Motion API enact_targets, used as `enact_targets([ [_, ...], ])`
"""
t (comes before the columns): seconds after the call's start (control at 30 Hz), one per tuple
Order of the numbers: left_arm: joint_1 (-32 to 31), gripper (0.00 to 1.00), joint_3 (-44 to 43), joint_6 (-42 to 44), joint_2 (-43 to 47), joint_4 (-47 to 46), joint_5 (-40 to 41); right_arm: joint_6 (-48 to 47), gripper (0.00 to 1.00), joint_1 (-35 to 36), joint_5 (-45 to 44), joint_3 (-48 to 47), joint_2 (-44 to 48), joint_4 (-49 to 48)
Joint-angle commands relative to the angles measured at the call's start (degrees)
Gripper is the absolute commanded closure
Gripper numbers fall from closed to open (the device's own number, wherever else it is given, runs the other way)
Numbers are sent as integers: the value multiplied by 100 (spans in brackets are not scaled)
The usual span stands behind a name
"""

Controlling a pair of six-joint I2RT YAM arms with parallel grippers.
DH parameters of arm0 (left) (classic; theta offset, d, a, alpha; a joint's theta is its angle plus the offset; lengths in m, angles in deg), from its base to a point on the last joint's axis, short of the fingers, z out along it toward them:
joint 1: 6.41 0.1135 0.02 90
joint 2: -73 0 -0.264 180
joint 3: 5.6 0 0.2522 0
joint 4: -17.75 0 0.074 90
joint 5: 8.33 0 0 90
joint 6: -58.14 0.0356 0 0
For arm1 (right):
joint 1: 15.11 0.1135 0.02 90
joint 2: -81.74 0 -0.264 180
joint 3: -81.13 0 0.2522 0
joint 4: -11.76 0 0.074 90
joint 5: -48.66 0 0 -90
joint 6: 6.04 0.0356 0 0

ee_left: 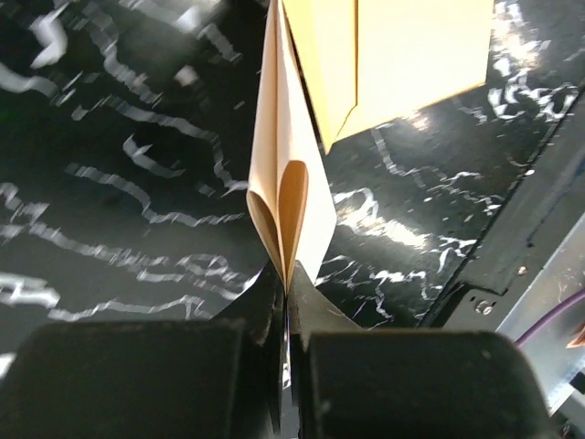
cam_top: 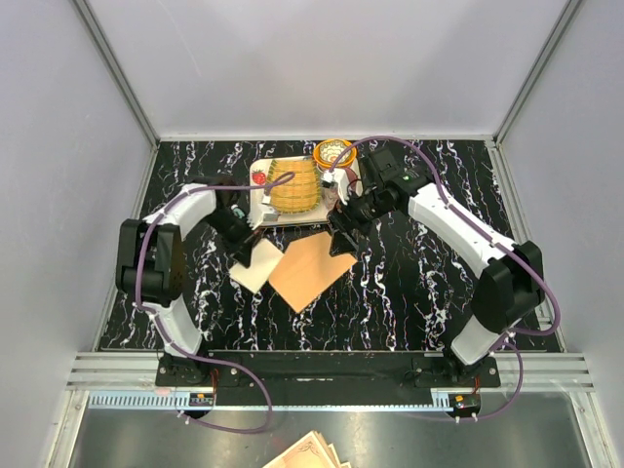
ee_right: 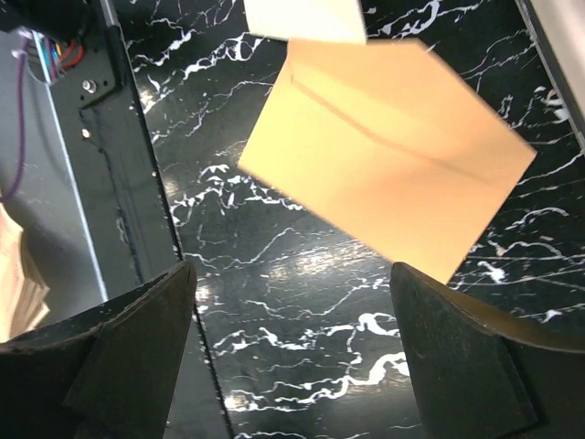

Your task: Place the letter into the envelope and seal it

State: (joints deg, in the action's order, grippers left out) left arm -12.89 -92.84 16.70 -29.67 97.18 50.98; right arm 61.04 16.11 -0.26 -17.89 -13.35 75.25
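A black marble-patterned table (cam_top: 409,292) with white veins fills the overhead view, walled in by pale panels. Two white robot arms rise from its near edge and bend inward toward the middle: the left arm (cam_top: 185,210) and the right arm (cam_top: 458,224).

The envelope (cam_top: 310,273) (ee_left: 411,55) (ee_right: 393,155), orange-tan kraft paper, lies flat near the centre of the table, turned so its corners point like a diamond. A crease line runs across it. Its flap is folded open.

The letter (cam_top: 255,265) (ee_left: 283,155) (ee_right: 306,18), a paler beige sheet, sits just left of the envelope. It is folded over on itself, and the left wrist view shows its layers bowing apart in loops. One of its corners reaches the envelope's left edge.

The left gripper (cam_top: 249,234) (ee_left: 285,302) is clamped tight on the letter's far edge, its black fingers pressed together with the paper between them.

The right gripper (cam_top: 341,234) (ee_right: 292,270) hangs over the envelope's far right corner. Its jaws are spread wide and hold nothing.

Behind the grippers stands a white tray (cam_top: 258,180) carrying a ribbed yellow object (cam_top: 292,185). Just beside it on the right is a round tin (cam_top: 333,153) with a gold rim.

A stack of paper (cam_top: 304,453) pokes into view at the bottom, off the table.
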Motion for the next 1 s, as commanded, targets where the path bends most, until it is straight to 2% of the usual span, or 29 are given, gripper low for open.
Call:
enact_targets([
  [0.0,-231,100,-114,5,151,86,-753,-1135,8,-37,-92,-35,88,-34],
  [0.1,286,100,-220,-206,265,130,-1287,-1906,8,-29,214,-44,-44,-96],
  [0.17,979,100,-316,-40,440,410,-1982,-2320,8,-29,435,-79,-167,-113],
  [0.3,1745,100,-317,285,783,692,-2221,-3513,7,137,840,-473,-632,176],
  [0.4,2202,100,-264,453,968,956,-2484,-4017,7,392,744,-904,-1151,458],
  [0.7,2502,100,17,813,1232,1404,-3029,-4748,8,859,59,-1714,-2426,572],
  [0.97,2687,100,35,1296,1162,1809,-3232,-4950,7,1035,-258,-2337,-3287,748],
])
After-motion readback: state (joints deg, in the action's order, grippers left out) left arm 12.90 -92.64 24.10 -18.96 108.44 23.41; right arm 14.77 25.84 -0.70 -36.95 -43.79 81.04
